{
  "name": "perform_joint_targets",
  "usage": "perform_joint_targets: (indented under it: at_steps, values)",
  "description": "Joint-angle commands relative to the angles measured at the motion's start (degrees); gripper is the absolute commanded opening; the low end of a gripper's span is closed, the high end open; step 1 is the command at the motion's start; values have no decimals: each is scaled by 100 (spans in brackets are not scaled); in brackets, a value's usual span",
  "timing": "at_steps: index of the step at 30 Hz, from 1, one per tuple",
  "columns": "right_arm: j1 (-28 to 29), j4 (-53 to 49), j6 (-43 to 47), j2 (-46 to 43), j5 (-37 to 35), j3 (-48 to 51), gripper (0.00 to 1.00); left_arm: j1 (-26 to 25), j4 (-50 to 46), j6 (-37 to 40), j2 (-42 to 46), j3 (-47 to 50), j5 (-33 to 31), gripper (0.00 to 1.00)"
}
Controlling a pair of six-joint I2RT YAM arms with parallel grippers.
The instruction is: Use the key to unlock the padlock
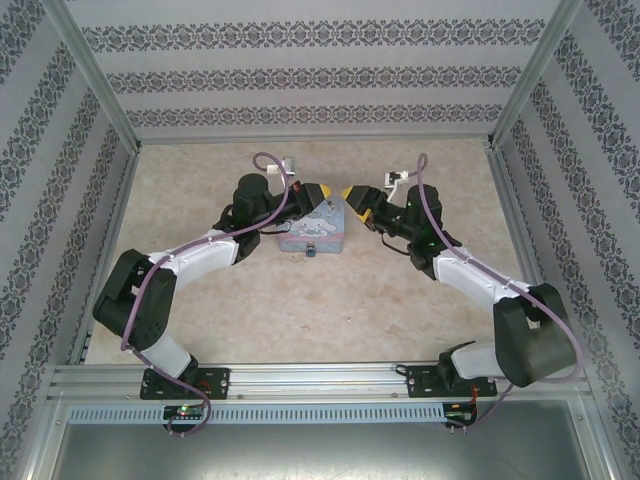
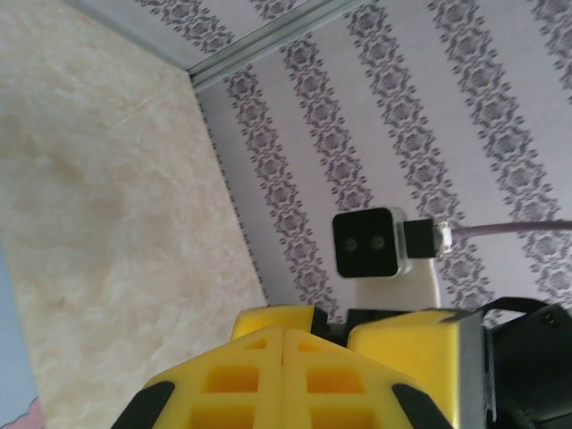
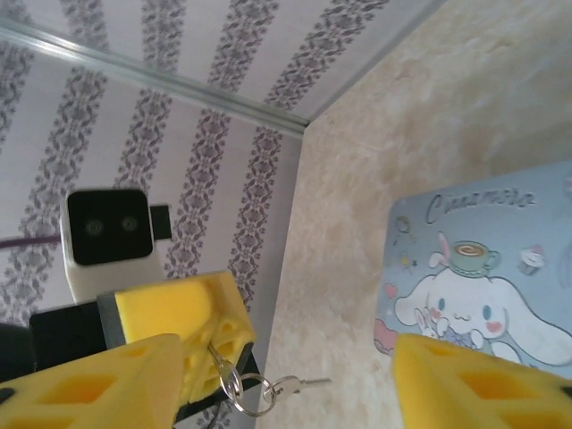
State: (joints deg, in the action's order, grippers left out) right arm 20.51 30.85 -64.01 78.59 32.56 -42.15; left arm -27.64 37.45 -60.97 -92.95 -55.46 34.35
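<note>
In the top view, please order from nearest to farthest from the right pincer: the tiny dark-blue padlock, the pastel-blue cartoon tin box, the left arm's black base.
1. Pastel-blue cartoon tin box, just left of the right pincer.
2. Tiny dark-blue padlock, at the box's near edge.
3. Left arm's black base, at the table's near-left edge.

The right gripper point(image 3: 290, 380) stands with its yellow fingers point(image 3: 107, 384) spread wide apart. Facing it, the left gripper point(image 3: 210, 335) pinches a key ring point(image 3: 243, 393), a small silver key point(image 3: 299, 384) hanging off it. A pastel-blue tin box point(image 3: 483, 268) (cartoon puppy on the lid) lies on the marbled table point(image 3: 375, 116).
</note>
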Motion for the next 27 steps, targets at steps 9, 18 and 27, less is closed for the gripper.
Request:
perform_joint_targets:
  at_steps: [9, 18, 27]
  values:
    - [269, 944, -145, 306, 169, -189, 41, 56, 784, -530, -109, 12, 92, 0]
    - [310, 1168, -244, 452, 238, -143, 36, 52, 838, -627, -172, 33, 73, 0]
    - [364, 1318, -278, 525, 278, -184, 33, 53, 869, -679, -228, 35, 54, 0]
